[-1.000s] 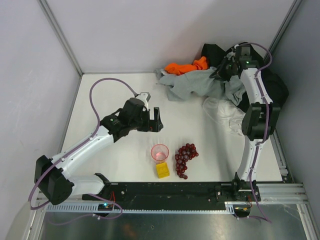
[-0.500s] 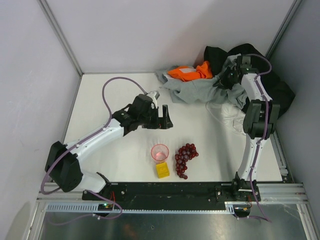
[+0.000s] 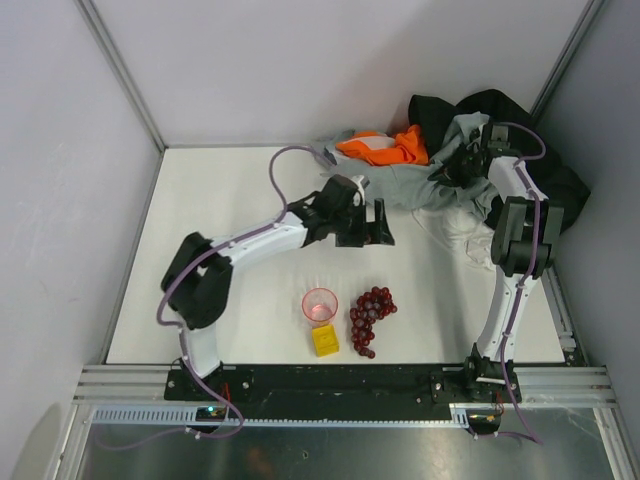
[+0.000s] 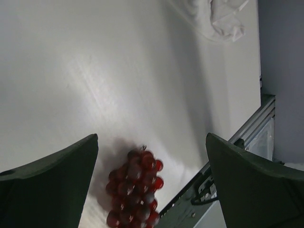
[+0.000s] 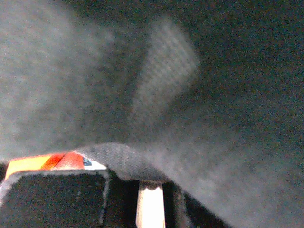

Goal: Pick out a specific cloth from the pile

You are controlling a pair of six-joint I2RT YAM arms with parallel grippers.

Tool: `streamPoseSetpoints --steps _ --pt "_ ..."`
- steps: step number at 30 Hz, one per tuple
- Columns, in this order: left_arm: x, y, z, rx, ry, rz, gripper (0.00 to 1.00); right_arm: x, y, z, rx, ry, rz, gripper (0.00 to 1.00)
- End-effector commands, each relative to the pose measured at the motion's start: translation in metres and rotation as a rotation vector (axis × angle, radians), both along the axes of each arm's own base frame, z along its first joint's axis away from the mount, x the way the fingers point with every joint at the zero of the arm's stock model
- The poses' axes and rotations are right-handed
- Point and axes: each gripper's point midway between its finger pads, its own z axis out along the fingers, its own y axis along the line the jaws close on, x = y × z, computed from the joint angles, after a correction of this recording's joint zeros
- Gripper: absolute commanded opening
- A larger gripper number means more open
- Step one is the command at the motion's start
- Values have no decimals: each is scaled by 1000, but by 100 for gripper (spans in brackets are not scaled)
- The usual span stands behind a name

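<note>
Left claw (image 3: 386, 223) spread; right claw (image 3: 455, 166) in pile (image 3: 400, 182)

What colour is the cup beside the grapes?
The cup is pink; it shows best in the top external view.

Two white-and-black YAM arms with purple cabling

The left arm (image 3: 255, 240) and right arm (image 3: 520, 195) both have glossy white link shells broken up by bulky black joint housings. A thin purple cable (image 3: 285, 160) loops loosely off each arm (the right arm's runs along its white links). The left gripper (image 3: 382, 225) looks black from above. In the left wrist view its fingers (image 4: 47, 185) show as broad, matte, dark greenish-black wedges.
</note>
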Motion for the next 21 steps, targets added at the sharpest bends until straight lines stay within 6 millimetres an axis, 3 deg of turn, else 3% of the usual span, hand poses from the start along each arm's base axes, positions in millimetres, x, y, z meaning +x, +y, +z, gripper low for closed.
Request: streamPoseSetpoints --steps 1,6,13,21 --pt "10 -49 12 -97 20 -46 100 6 -45 -18 -60 12 -119 0" --pt "17 -89 -13 -115 83 -75 100 1 -42 -18 -15 22 -110 0" --pt "27 -138 -54 -139 162 -94 98 -5 -39 -1 58 6 -84 3" --pt "43 -189 -74 -210 187 -89 92 -10 -37 19 91 -21 -69 10"
